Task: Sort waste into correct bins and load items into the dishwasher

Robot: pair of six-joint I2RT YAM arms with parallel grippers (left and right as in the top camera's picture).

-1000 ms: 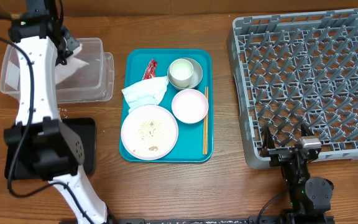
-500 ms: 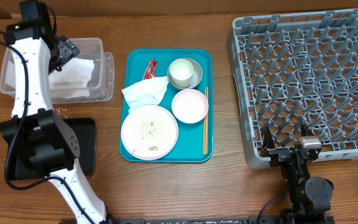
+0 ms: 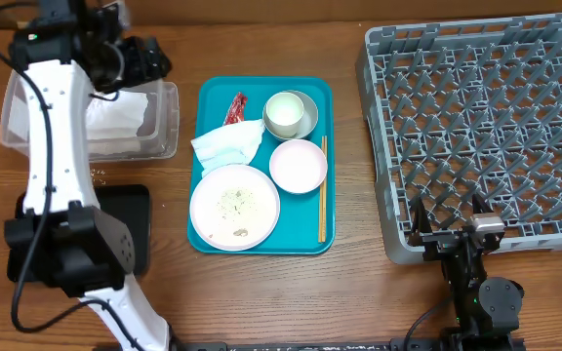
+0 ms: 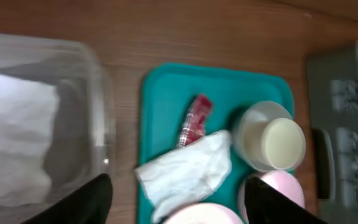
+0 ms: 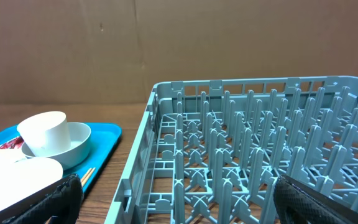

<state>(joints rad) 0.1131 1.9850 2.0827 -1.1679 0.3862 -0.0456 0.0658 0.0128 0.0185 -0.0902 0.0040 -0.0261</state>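
Nearest, the right hand [image 3: 447, 232] sits at the near rim of the grey dish rack [image 3: 476, 127], fingers wide apart and empty. The rack lies at 3 o'clock of the teal tray [image 3: 209, 156], the black tray [image 3: 137, 229] at 8 o'clock. On the teal tray:
- plate [image 3: 234, 207] with rice scraps [image 3: 232, 200] at 7 o'clock
- small bowl [image 3: 297, 166]
- chopsticks [image 3: 322, 190] along the 3 o'clock edge
- crumpled napkin [image 3: 226, 144]
- white cup [image 3: 284, 113] inside the grey-green bowl [image 3: 309, 119] at 1 o'clock
- red wrapper [image 3: 235, 107] at 11 o'clock

At 10 o'clock on the surface [image 3: 261, 292], the clear tub [image 3: 167, 122] holds another napkin [image 3: 115, 117]. The left hand [image 3: 156, 60] hovers over its far corner, fingers apart, holding nothing.
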